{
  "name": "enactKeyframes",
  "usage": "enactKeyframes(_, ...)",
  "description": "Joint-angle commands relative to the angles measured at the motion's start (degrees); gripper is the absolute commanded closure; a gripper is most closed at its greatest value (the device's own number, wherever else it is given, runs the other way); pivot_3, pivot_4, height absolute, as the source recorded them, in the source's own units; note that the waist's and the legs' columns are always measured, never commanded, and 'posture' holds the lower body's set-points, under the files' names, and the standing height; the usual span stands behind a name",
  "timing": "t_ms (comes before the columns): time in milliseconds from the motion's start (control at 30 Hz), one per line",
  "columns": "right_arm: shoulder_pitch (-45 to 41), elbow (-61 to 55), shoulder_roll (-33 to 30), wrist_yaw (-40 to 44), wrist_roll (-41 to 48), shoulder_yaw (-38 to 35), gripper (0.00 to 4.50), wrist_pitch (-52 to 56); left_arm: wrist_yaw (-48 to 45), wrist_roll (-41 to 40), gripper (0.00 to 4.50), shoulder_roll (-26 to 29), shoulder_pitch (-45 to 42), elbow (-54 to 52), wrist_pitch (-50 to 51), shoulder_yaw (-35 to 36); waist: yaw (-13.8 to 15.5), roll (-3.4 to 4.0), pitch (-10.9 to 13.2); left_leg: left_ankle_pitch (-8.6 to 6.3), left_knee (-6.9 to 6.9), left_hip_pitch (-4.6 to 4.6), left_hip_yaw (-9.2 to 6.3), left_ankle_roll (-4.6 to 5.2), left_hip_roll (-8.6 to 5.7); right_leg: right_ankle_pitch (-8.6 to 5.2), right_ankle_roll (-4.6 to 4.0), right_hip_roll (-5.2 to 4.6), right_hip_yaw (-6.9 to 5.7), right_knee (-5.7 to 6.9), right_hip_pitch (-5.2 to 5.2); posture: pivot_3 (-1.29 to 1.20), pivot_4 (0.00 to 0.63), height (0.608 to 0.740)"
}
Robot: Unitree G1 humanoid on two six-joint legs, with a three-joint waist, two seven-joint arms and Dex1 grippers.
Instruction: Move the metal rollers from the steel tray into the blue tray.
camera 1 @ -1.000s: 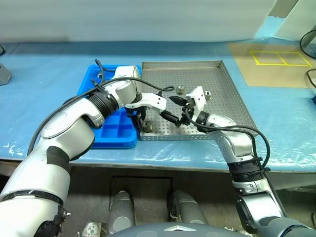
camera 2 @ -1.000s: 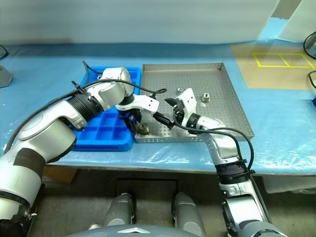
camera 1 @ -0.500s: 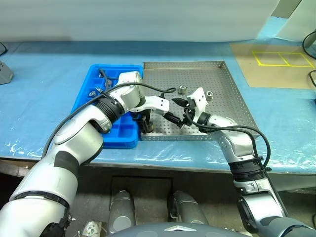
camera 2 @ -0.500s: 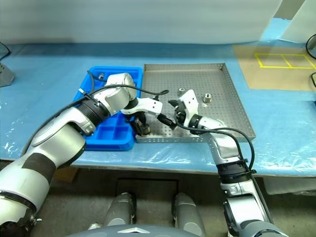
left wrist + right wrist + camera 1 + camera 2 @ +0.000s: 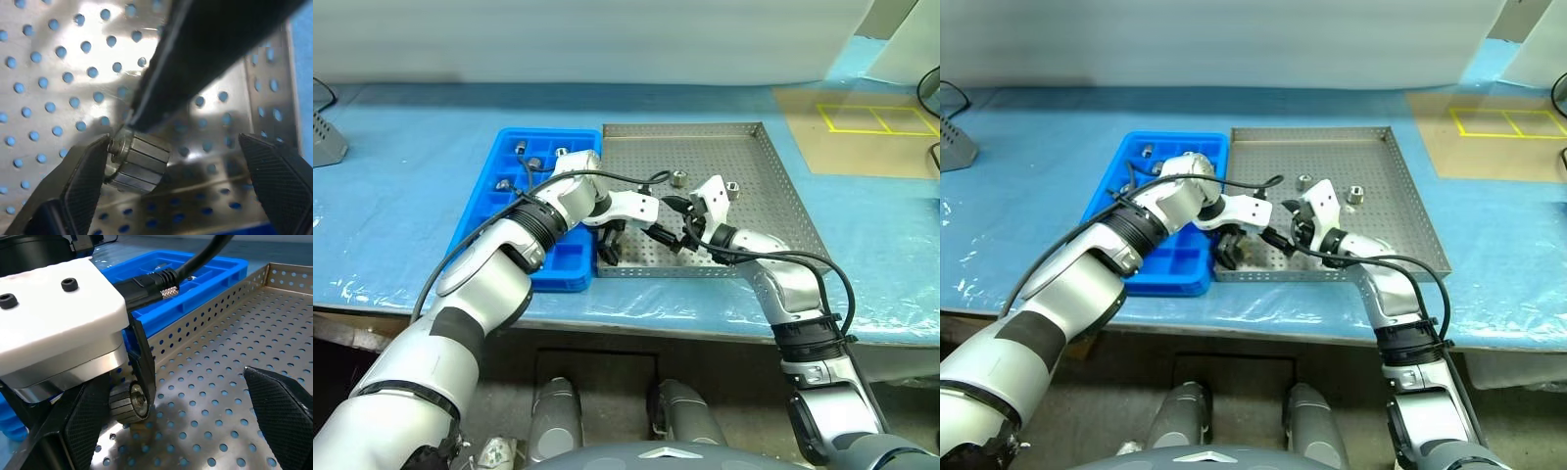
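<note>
My left gripper (image 5: 176, 166) now hangs over the steel tray (image 5: 773, 196), at the tray's 7 o'clock corner, beside the blue tray (image 5: 484, 201). A sec ago it was empty and part open beside a roller there; now its fingers are spread wide and hold nothing. The roller (image 5: 138, 163) sits on the perforated floor betw. the two fingers, touching one pad (image 5: 85, 181) and well apart from the other (can't tell if it lies flat or tilted). My left arm has swung in toward the steel tray, so more of the blue tray shows, w/ a few rollers (image 5: 522, 149) in its far compartments at abt 12 o'clock. My right gripper (image 5: 677, 227) hasn't really moved: fingers wide apart, empty, pointing at the left one from 3 o'clock. Two more rollers (image 5: 677, 178) lie at the steel tray's middle, where they were.
</note>
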Motion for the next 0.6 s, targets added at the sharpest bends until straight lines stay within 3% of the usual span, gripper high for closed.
enactKeyframes(33,-2.65,-5.64,2.09,1.17,2.68,-0.19,0.00,-2.89,1.10,2.73,0.01,-1.45,1.03,2.19,-0.58,-1.36,-0.07,0.00,0.00,0.00,0.00,-0.07,0.00,0.03,0.00,0.01,0.01,0.00,0.00,-0.01,-0.04,-0.18,0.150,0.740)
enactKeyframes(433,-2.96,-4.85,3.38,1.48,2.12,-0.14,0.00,-3.70,0.80,3.84,0.01,0.14,2.86,-1.52,0.79,0.53,-0.12,0.00,0.00,0.00,-0.21,-0.24,0.00,0.15,0.00,0.13,0.22,-0.01,-0.08,-0.02,-0.31,-0.17,0.150,0.740)
enactKeyframes(600,-2.33,-5.36,3.75,0.42,2.17,-1.76,0.00,-4.21,4.11,0.10,0.01,5.11,6.85,-10.20,4.50,8.66,-0.57,0.01,0.01,-0.01,-0.30,-0.23,0.01,0.12,0.01,0.13,0.22,-0.01,-0.08,-0.03,-0.36,-0.20,0.150,0.740)
